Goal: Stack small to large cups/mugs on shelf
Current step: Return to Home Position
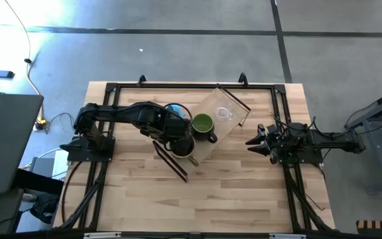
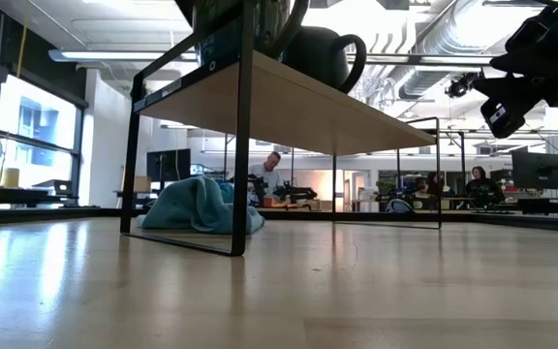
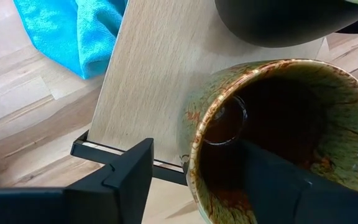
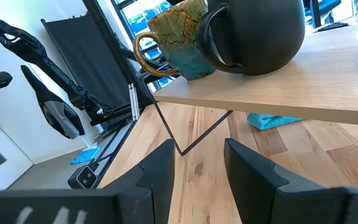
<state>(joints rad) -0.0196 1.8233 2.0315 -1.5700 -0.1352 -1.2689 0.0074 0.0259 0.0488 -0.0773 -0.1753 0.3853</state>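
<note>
The brown glazed mug (image 3: 278, 137) stands by its base on the pale shelf board (image 1: 207, 143), near the board's near end. It is also plain in the right wrist view (image 4: 173, 43). My left gripper (image 3: 194, 165) is over it and open: one finger is inside the mug, the other outside its wall, with gaps on both sides. Beside it on the shelf stand the dark mug with the green inside (image 1: 203, 124) and, farther along, the clear glass cup (image 1: 224, 113). My right gripper (image 1: 252, 143) waits open, to the right of the shelf.
A blue cloth (image 2: 197, 206) lies on the tabletop under and behind the shelf, partly covered by my left arm (image 1: 138, 114). The shelf runs slantwise on thin black end frames (image 2: 243, 126). Bare tabletop (image 1: 244, 192) stretches toward the near edge. People sit in the room beyond.
</note>
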